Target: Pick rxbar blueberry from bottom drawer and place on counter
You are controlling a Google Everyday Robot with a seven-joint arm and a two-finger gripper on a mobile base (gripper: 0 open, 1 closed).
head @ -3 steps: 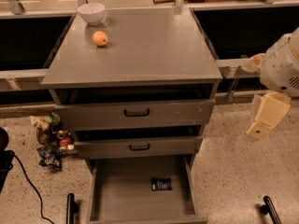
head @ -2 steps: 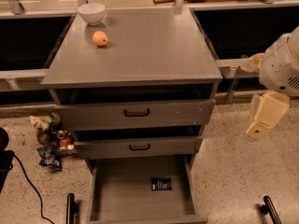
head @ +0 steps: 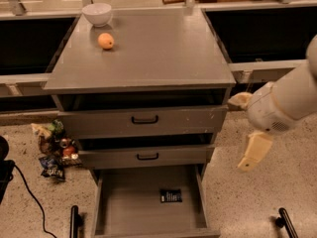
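Lying below the counter: the rxbar blueberry (head: 171, 196), a small flat black wrapper with white print, on the floor of the bottom drawer (head: 129, 202), under the right half of the counter's front edge.
Counter: the broad grey counter (head: 158, 48) is the cabinet's top and carries only two things, both on its rear left part.
White bowl: the white bowl (head: 97, 14) stands at the counter's rear left corner, close to the back edge.
Orange fruit: the orange fruit (head: 105, 40) sits on the counter just in front of the bowl, apart from it.
Bottom drawer: pulled out forward from under the counter, a shallow grey tray with low side walls; the bar is the one thing in it and touches no wall.
Drawer fronts: the upper drawer front (head: 99, 120) and the lower drawer front (head: 109, 157), each with a black handle, lie one below the other under the counter's front edge and above the tray.
Gripper: the gripper (head: 237, 133) hangs in the air just off the counter's front right corner, about level with the counter top and outside the cabinet's right side.
Fingers: the two cream fingers (head: 255, 151) stand spread apart with nothing between them; one is near the counter's corner, the other points down toward the floor.
Arm: the white arm (head: 285, 98) comes in from the right of the counter.
Snack packets: colourful snack packets (head: 53, 150) lie on the speckled floor, left of and below the counter.
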